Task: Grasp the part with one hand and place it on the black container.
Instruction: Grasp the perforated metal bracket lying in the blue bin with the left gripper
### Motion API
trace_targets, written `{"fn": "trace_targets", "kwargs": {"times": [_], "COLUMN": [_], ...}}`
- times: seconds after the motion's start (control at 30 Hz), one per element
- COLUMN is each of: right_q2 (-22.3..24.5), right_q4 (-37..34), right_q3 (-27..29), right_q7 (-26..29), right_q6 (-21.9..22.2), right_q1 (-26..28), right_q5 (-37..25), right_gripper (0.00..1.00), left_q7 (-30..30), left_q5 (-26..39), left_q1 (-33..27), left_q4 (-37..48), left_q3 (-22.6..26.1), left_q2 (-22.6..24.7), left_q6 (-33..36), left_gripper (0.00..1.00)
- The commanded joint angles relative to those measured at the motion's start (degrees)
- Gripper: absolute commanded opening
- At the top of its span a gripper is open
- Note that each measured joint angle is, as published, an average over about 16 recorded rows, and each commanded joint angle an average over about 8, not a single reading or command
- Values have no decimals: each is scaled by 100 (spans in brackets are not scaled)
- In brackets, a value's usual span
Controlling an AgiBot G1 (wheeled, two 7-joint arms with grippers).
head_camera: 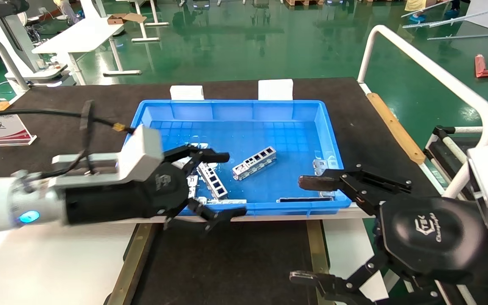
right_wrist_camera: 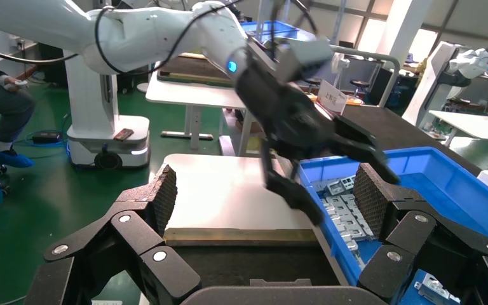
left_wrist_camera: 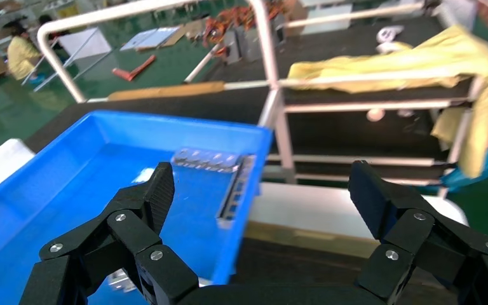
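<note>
Task barely begun: part [head_camera: 254,162] lying loose in blue bin [head_camera: 328,140], at 2 o'clock from left pincer [head_camera: 222,186], gaping empty. Right pincer [head_camera: 307,231] open, idle. Black container [head_camera: 227,262] without part.

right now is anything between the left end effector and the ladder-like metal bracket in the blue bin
Nothing visible blocks it. The open left end effector hovers over the bright blue plastic bin's near-left corner, and the silver-grey ladder-like metal bracket lies uncovered on the gridded floor just beyond, other brackets beside it.
</note>
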Motion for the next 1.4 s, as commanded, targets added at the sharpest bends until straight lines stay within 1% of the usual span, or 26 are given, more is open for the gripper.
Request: {"fn": "trace_targets", "kwargs": {"times": [0.03, 0.23, 0.4, 0.63, 0.8, 0.9, 1.03, 1.4], "right_q2": [0, 0, 1, 1, 1, 1, 1, 2], "right_q4": [0, 0, 0, 0, 0, 0, 0, 0], "right_q3": [0, -1, -1, -2, -3, -3, -4, -5], "right_q7": [0, 0, -1, -1, -1, -2, -2, -2], "right_q6": [0, 0, 1, 1, 1, 1, 1, 2], "right_q1": [0, 0, 0, 1, 1, 1, 1, 1], "right_q5": [0, 1, 1, 1, 2, 2, 2, 3], "right_gripper": [100, 100, 100, 100, 100, 100, 100, 100], "left_q7": [71, 470, 888, 1536, 1933, 2079, 2134, 1853], "left_q5": [163, 613, 864, 1026, 1015, 953, 833, 529], "left_q1": [-143, -560, -902, -1286, -1442, -1457, -1397, -1135], "left_q4": [235, 1251, 2207, 3533, 4237, 4457, 4530, 4300], "left_q3": [82, 285, 379, 397, 382, 402, 496, 1081], "left_q2": [169, 760, 1304, 2066, 2460, 2578, 2637, 2660], "left_q6": [-61, -398, -776, -1451, -1864, -2051, -2273, -2818], "left_gripper": [100, 100, 100, 100, 100, 100, 100, 100]}}
